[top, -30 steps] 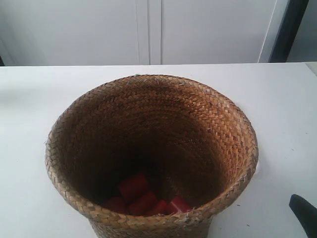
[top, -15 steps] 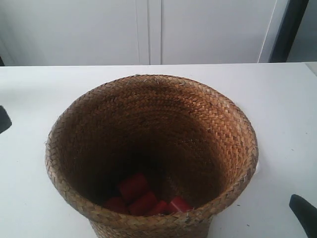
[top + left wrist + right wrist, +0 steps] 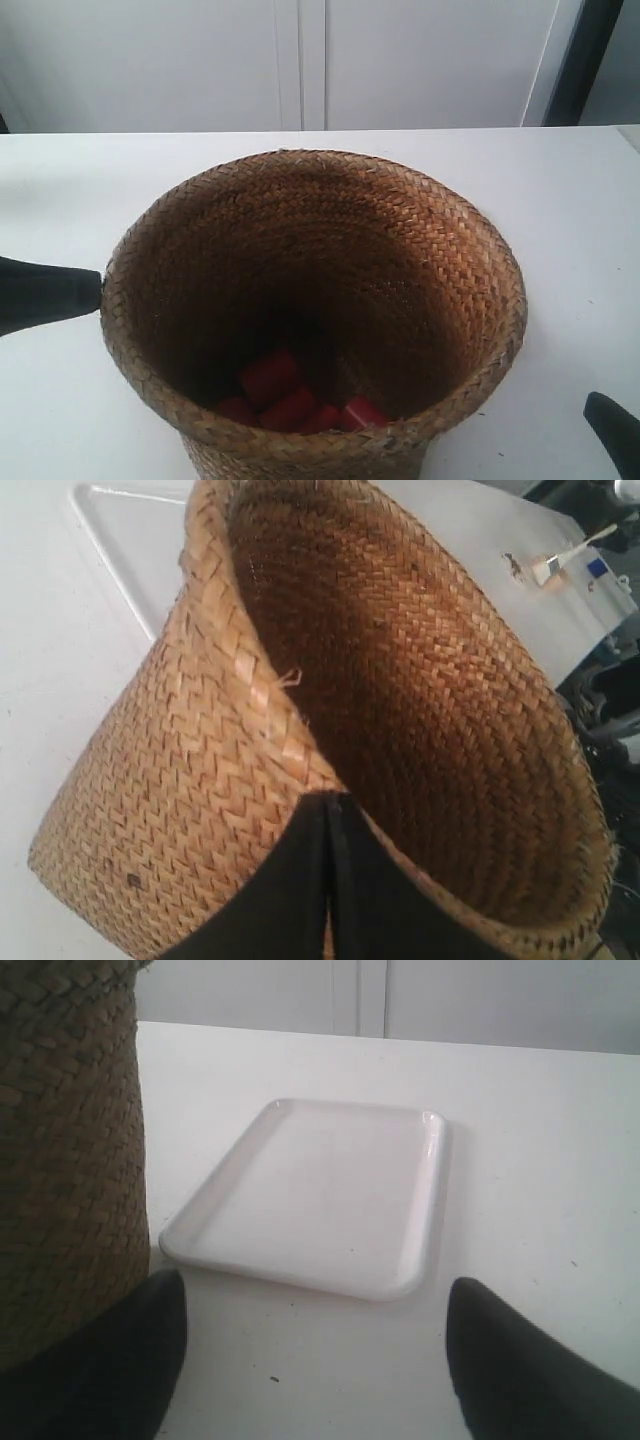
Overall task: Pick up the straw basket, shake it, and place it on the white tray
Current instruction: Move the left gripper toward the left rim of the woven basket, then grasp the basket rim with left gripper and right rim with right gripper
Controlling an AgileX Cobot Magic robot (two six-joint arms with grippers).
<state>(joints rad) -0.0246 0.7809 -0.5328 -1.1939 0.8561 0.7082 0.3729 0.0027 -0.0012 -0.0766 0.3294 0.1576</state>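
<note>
The straw basket (image 3: 330, 260) stands upright on the white table, a golden-brown woven bucket with a wide rolled rim. My left gripper (image 3: 330, 805) is shut against the outside of its rim, holding nothing. In the exterior view it comes in from the left and meets the rim (image 3: 97, 285). The white tray (image 3: 320, 1190) lies flat and bare on the table beside the basket (image 3: 70, 1160). My right gripper (image 3: 315, 1360) hangs open above the table just short of the tray, holding nothing, with one finger next to the basket's wall. The tray's outline (image 3: 120, 540) also shows past the basket.
Several red blocks (image 3: 290, 400) lie in the bottom of the basket. A dark fingertip (image 3: 615, 430) shows at the exterior view's lower right. White cabinet doors (image 3: 300, 60) stand behind the table. A small brush (image 3: 570, 555) lies on a far surface.
The left gripper came in from the exterior view's left and pushed against the basket's rim. The rim has shifted slightly to the right. The dark fingertip at lower right has not moved.
</note>
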